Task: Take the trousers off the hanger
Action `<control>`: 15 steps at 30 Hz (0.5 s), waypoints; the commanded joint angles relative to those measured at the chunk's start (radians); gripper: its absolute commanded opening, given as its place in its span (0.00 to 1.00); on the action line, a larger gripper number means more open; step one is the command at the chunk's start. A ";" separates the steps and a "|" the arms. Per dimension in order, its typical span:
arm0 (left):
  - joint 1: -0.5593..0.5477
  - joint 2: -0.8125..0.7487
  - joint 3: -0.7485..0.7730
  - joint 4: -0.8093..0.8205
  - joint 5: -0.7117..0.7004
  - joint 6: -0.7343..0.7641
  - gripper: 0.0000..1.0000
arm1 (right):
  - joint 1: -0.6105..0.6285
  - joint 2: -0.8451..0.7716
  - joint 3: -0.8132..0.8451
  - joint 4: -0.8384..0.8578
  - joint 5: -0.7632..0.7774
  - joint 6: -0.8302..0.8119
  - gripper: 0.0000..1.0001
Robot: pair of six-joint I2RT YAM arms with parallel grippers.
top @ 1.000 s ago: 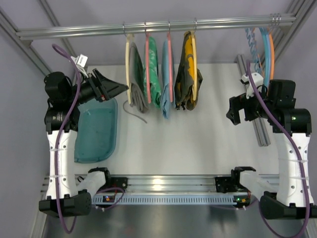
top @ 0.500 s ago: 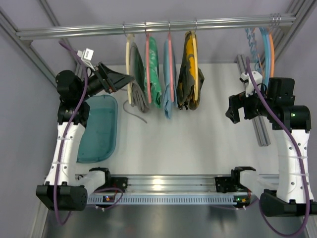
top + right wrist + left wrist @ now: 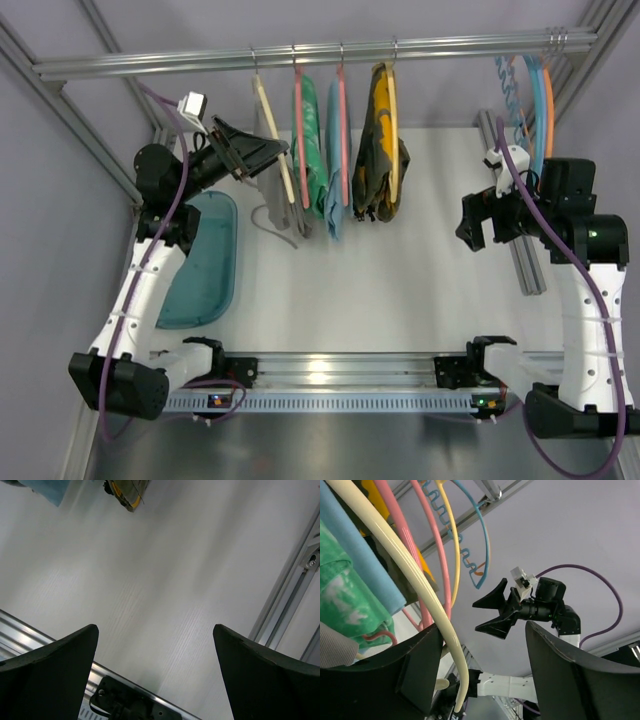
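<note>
Movement over the last second belongs to the left arm alone. Its left fingers have swung up from beside the teal tray and pushed in at the cream hanger, the first one on the rail. The hoop used to hang straight. It now leans, with its lower end shoved toward the green garment next to it.

In the wrist view the cream hoop runs down between the two fingers, close against one and well clear of the other. The fingers are spread around it and narrowing, but they are not pinching it.

The grey trousers are draped on that hanger, low on the hoop and just below the fingers. A grey cord lies on the desk.

The right fingers have not moved. They are held wide apart with nothing between them, over bare desk and well away from the garments.

The task seems to have gone from approach to first contact. The hanger is caught between the fingers but not gripped, and the trousers are not yet off. Tightening on the hoop would steady it. The idle right arm could then pull the cloth free, although the swinging hoop may crowd the neighbouring garment.
</note>
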 commanded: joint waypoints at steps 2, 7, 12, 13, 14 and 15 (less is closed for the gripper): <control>-0.006 -0.003 0.086 0.134 -0.021 -0.101 0.64 | 0.011 -0.018 0.009 0.016 -0.017 -0.015 0.99; -0.004 0.014 0.153 0.135 -0.043 -0.121 0.48 | 0.011 -0.016 0.012 0.020 -0.016 -0.016 0.99; -0.001 0.039 0.201 0.146 -0.044 -0.125 0.38 | 0.011 -0.006 0.021 0.019 -0.016 -0.015 0.99; -0.001 0.043 0.210 0.155 -0.041 -0.127 0.34 | 0.009 -0.003 0.024 0.020 -0.017 -0.013 0.99; -0.001 0.054 0.219 0.160 -0.039 -0.125 0.31 | 0.011 0.000 0.024 0.022 -0.019 -0.012 0.99; -0.001 0.059 0.239 0.172 -0.036 -0.124 0.27 | 0.009 0.000 0.028 0.020 -0.022 -0.012 0.99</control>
